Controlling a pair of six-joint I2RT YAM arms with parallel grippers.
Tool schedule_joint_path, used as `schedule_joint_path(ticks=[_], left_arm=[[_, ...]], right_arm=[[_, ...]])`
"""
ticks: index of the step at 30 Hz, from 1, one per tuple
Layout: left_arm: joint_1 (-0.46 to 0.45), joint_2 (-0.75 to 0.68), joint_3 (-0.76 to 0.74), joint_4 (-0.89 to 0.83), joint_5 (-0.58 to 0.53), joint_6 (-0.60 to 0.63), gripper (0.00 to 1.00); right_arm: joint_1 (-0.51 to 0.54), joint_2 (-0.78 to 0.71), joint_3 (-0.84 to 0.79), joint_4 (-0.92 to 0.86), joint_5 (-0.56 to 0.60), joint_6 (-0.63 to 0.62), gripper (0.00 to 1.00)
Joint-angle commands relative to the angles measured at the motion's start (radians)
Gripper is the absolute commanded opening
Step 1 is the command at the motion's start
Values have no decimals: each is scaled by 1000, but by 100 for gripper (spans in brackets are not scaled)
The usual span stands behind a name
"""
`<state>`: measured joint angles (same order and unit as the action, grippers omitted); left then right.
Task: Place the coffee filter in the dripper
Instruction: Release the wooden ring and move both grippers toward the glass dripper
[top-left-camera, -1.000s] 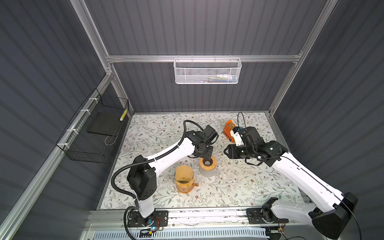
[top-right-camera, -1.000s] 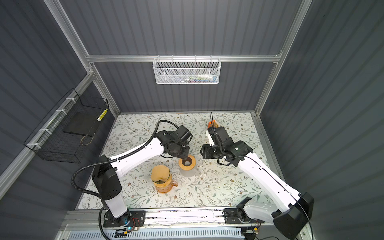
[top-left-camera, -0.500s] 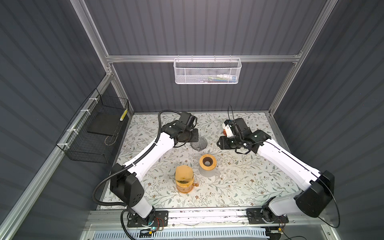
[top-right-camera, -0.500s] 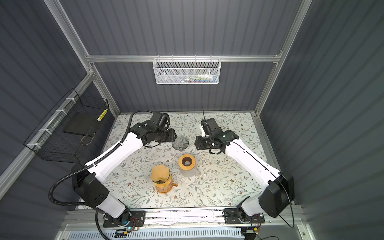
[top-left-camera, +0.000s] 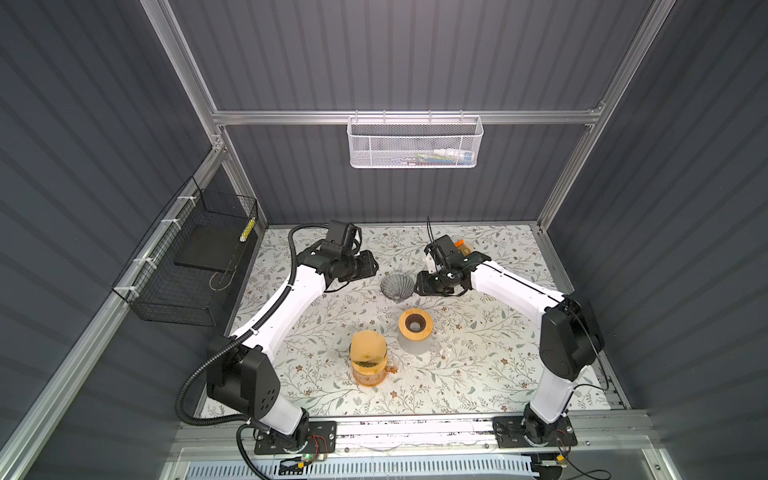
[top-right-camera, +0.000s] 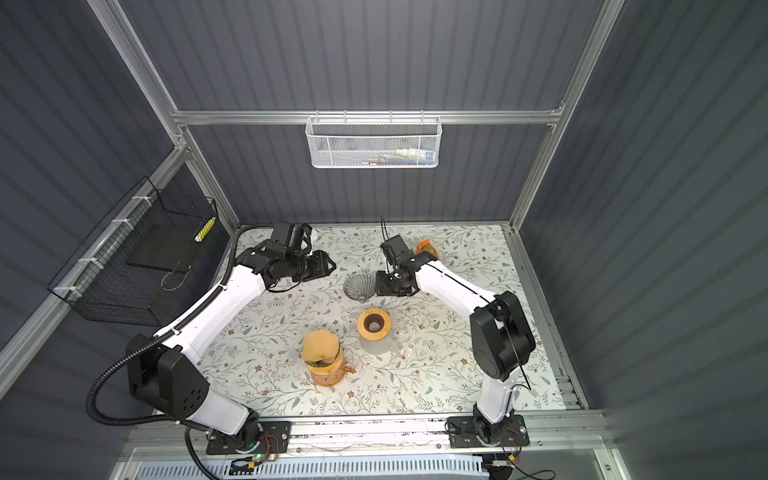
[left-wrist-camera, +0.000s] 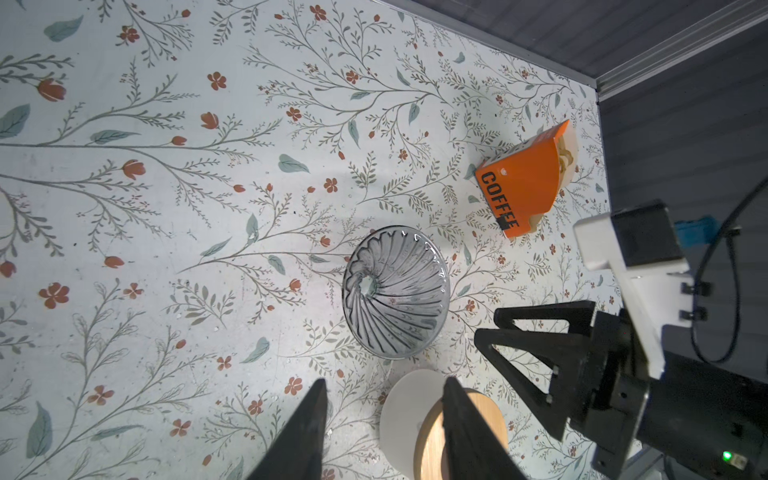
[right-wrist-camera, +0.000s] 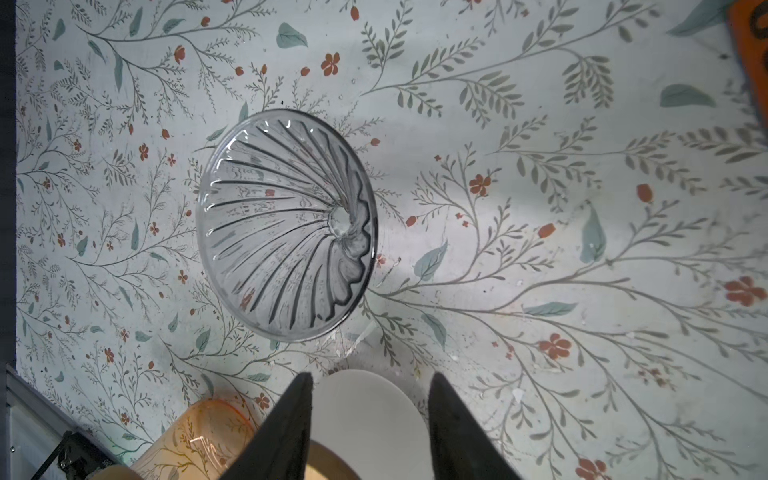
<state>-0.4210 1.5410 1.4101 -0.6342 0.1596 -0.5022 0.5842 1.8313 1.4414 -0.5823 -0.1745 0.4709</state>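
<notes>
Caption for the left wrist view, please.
Open left fingers face the empty dripper on the mat; coffee box beyond, right fingers beside it.

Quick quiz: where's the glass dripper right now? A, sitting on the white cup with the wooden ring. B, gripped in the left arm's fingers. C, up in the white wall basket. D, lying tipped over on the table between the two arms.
D: the glass dripper lies tipped on the floral table, and no fingers touch it.
</notes>
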Motion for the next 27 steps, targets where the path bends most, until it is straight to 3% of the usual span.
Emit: schedule_joint_path(ticks=[1,27], left_arm=[[5,-39,-37,11,41,13,46],[18,-70,-94,18,40,20,46]], right_arm=[[-2,26,30,17,-26,19,46],[-3,122,89,39,-40,46,45]])
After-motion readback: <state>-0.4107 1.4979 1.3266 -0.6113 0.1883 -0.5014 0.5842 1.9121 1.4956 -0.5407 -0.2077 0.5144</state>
